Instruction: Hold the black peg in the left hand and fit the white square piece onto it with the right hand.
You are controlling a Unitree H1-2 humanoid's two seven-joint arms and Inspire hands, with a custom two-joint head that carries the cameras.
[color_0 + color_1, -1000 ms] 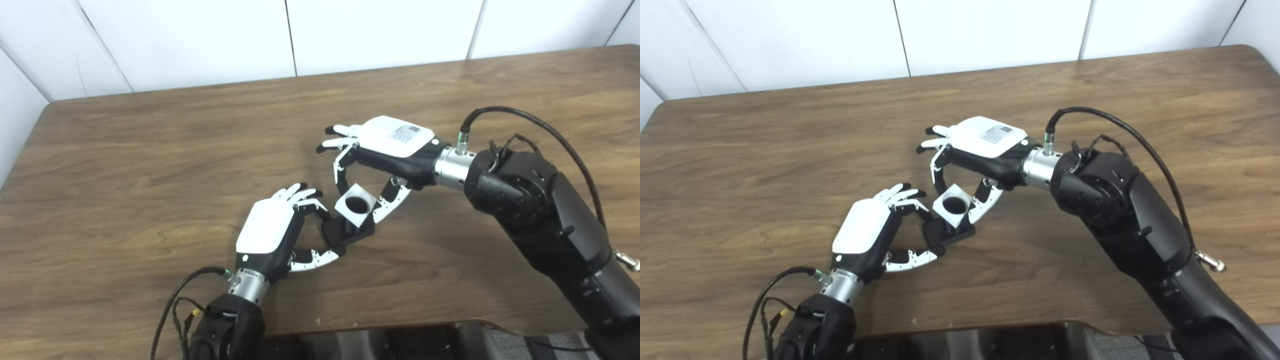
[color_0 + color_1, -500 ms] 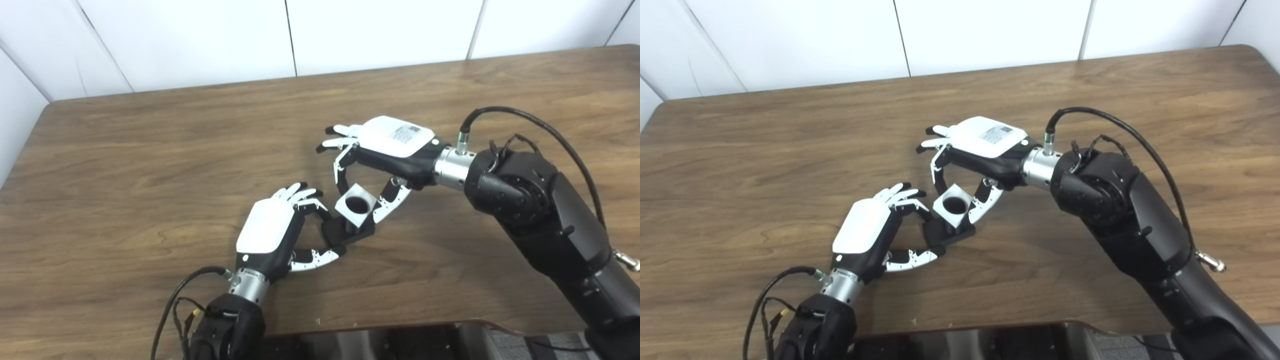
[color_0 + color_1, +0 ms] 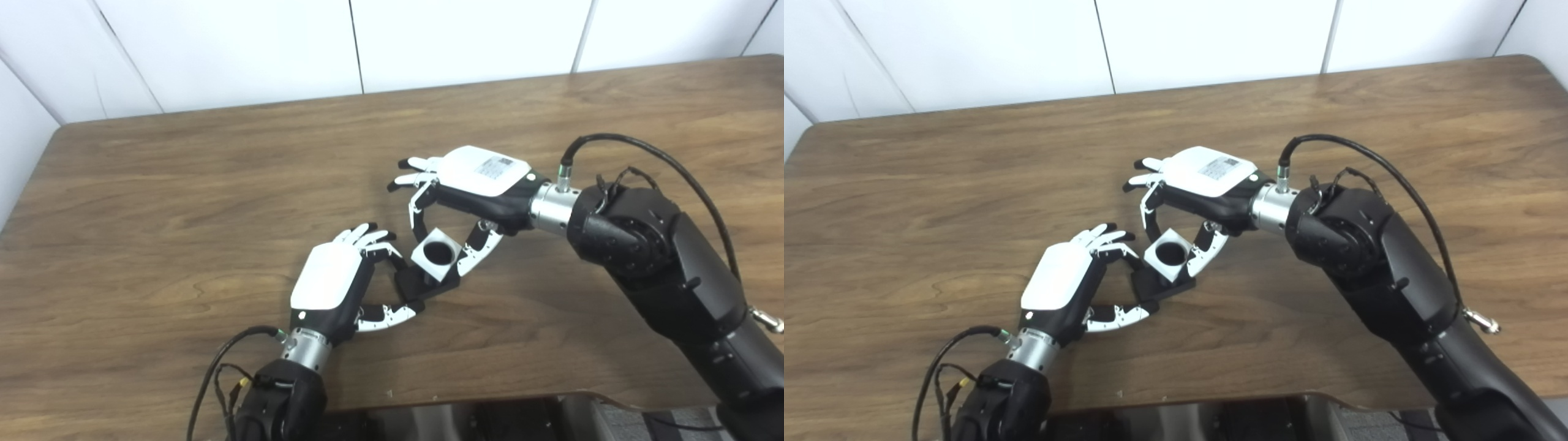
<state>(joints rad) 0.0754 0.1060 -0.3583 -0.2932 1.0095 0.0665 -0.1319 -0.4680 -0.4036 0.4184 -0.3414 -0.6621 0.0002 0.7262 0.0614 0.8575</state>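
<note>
Fitting step is judged underway: white square piece (image 3: pixel 436 254) is pinched between thumb and fingers of right hand (image 3: pixel 471 193) and sits low over black peg (image 3: pixel 422 285), whose base rests on worktop (image 3: pixel 184 202) near the middle, toward the front edge. Left hand (image 3: pixel 334 285) is curled around the peg base, thumb touching it. Full seating cannot be told. Next, a straight downward press seems needed, base kept steady.

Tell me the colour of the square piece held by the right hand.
White, with a dark round hole in its top face; the square piece shows best in the left eye view.
</note>
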